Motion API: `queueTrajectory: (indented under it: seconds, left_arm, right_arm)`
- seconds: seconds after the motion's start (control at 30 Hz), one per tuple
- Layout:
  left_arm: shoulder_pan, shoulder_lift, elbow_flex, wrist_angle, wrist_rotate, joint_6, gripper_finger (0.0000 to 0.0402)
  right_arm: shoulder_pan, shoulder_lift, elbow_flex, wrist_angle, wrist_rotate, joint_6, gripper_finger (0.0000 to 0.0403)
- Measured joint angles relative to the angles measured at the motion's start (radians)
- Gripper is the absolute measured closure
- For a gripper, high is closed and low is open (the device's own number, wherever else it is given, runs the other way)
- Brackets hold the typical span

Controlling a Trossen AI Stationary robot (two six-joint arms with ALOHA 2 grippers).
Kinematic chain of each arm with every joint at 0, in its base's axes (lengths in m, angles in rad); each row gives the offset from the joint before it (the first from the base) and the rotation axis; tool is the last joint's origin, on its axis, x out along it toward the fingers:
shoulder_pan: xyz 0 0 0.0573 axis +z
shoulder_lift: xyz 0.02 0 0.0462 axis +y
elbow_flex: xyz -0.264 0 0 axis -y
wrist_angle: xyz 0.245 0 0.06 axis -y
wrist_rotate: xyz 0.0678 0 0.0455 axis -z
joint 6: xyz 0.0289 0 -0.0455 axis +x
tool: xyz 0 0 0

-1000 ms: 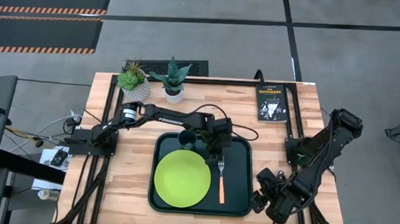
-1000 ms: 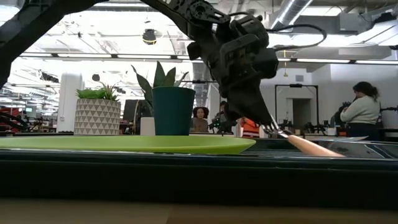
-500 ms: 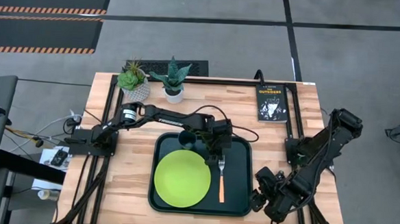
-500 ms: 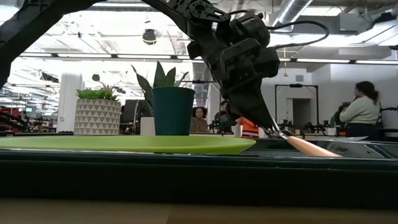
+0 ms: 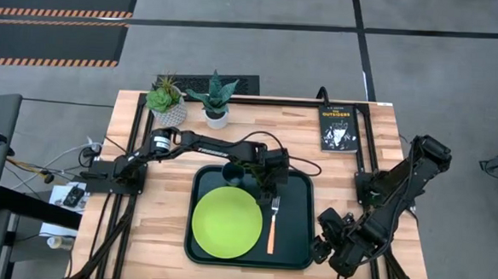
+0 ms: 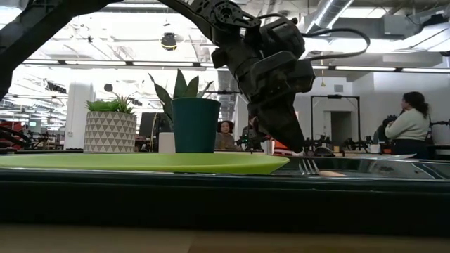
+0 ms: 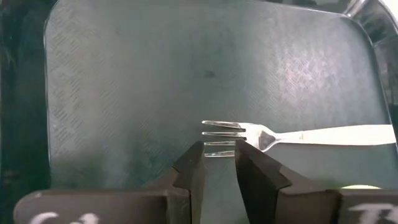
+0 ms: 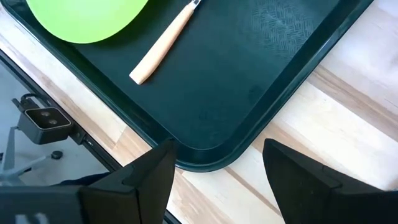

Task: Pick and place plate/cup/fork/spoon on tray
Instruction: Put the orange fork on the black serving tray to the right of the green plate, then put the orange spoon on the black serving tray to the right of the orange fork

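The dark green tray (image 5: 295, 240) holds the lime-green plate (image 5: 226, 222), the dark teal cup (image 5: 232, 173) standing at its far edge, and the orange-handled fork (image 5: 272, 226), which lies flat to the right of the plate. My left gripper (image 7: 219, 155) hovers just above the fork's tines (image 7: 221, 134). It is slightly open, with a fingertip on either side of the tine tips. My right gripper (image 8: 217, 165) is open and empty over the table at the tray's near right corner (image 8: 205, 158). The spoon does not show.
Two potted plants (image 5: 167, 101) (image 5: 217, 99) stand at the table's far left. A black book (image 5: 338, 127) lies at the far right. In the low view, people (image 6: 404, 123) show in the room behind the table.
The fork's tine end was raised off the tray and has come down. The fork now lies flat, with its handle swung a little toward the plate. My left gripper has let go of the tine end and stays just above it.
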Motion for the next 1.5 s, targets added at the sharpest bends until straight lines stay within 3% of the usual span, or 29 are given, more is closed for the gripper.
queueTrajectory:
  seconds: [0.27,0.47,0.53,0.67,0.77,0.97,1.13,1.37,1.5]
  left_arm:
    - [0.003,0.0,0.004,0.003,0.012,-0.049,0.0327]
    - [0.027,-0.003,0.104,-0.04,0.108,-0.114,0.0327]
    - [0.032,-0.003,0.16,-0.059,0.109,-0.13,0.0327]
    - [0.038,-0.004,0.267,-0.076,0.11,-0.157,0.0327]
    - [0.039,-0.004,0.337,-0.088,0.114,-0.179,0.0326]
    - [0.037,-0.006,0.416,-0.099,0.117,-0.208,0.0302]
    - [0.036,-0.006,0.418,-0.104,0.173,-0.255,0.0268]
    - [0.034,-0.006,0.419,-0.152,0.176,-0.259,0.024]
    - [0.034,-0.006,0.419,-0.166,0.175,-0.261,0.0239]
  right_arm:
    - [0.0,0.0,0.0,-0.003,0.006,0.0,0.0138]
    - [0.0,0.0,0.0,-0.022,0.005,0.051,0.0138]
    - [-0.004,0.0,0.0,-0.1,-0.06,0.182,0.0138]
    - [0.002,0.0,0.0,-0.323,-0.303,0.478,0.0138]
    - [0.027,0.0,-0.011,-0.373,-0.383,0.52,0.0138]
    - [0.063,-0.002,-0.158,-0.197,-0.43,0.528,0.0138]
    - [0.063,-0.001,-0.31,0.02,-0.448,0.528,0.0138]
    - [0.056,-0.003,-0.478,0.239,-0.481,0.528,0.014]
    - [0.055,-0.005,-0.506,0.278,-0.504,0.538,0.018]
